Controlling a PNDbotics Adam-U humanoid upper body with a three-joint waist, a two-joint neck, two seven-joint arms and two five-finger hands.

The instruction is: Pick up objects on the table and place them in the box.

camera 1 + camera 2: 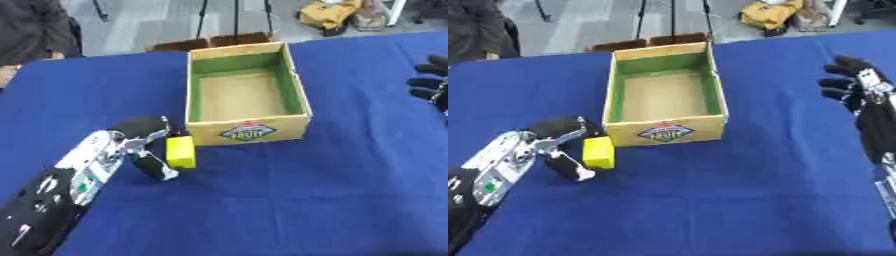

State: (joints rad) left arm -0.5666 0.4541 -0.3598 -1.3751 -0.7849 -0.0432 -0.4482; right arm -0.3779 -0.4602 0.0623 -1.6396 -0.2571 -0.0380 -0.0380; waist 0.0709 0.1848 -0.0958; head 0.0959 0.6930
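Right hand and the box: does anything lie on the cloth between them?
Nothing: only bare blue tablecloth separates the right hand from the box, clearest in the right eye view.

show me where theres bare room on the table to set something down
Bare blue cloth runs across the near table below the box, and between the box and the right hand. The box floor is bare too. It is crowded at the box's near-left corner, where the left hand grips the yellow block.

Matt blue cloth (289, 200) under the left hand (144, 145), smooth yellow block (181, 151) between its curled fingers, perhaps plastic, black and silver metal-looking casing on the hand, just beyond it a box (249, 131) of pale board, green-lined inside.
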